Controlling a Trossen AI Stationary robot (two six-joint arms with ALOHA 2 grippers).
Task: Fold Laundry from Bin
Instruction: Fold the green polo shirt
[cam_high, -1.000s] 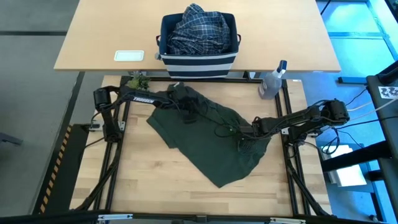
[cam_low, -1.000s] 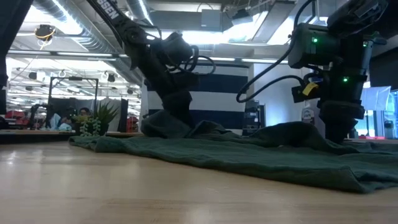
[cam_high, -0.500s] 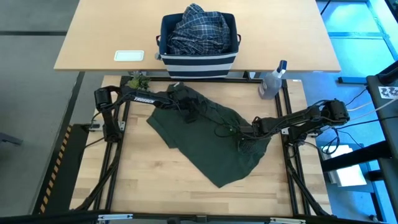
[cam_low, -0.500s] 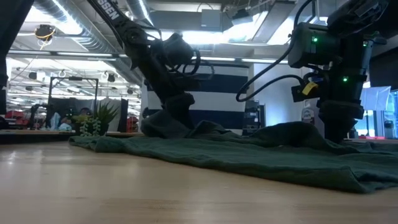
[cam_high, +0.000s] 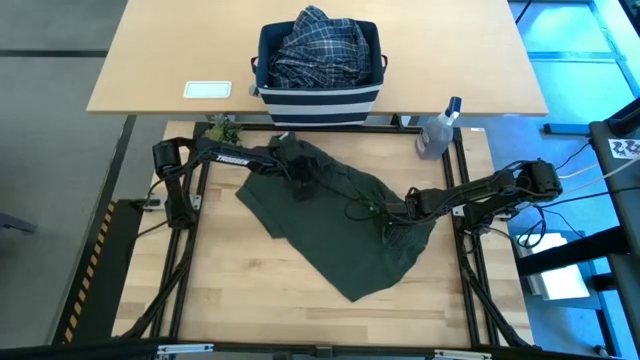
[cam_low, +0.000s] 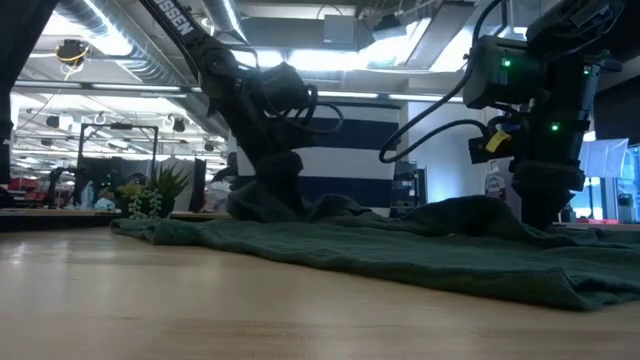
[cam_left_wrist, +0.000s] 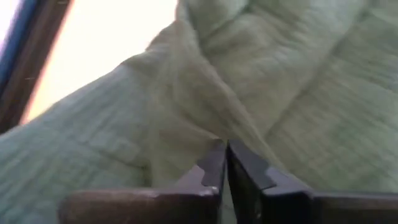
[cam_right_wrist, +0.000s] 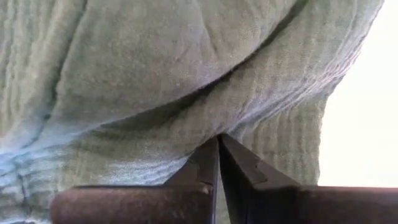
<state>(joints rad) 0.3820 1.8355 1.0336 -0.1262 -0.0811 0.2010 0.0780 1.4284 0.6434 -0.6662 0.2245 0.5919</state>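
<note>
Olive garment (cam_high: 345, 225): left claw (cam_left_wrist: 225, 163) now pinched shut on fold.

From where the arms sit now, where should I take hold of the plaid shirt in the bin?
Take the plaid shirt at its bunched peak, coming straight down. It heaps above the rim of the bin, whose walls block any sideways approach.

The garment (cam_high: 335, 215) lies spread on the near table (cam_high: 240, 290). The bin (cam_high: 318, 95) stands on the far table (cam_high: 160, 60), behind the garment, with the shirt (cam_high: 318, 45) inside. A bottle (cam_high: 438, 130) stands right of the bin. A plant (cam_high: 222, 130) sits left of it.
</note>
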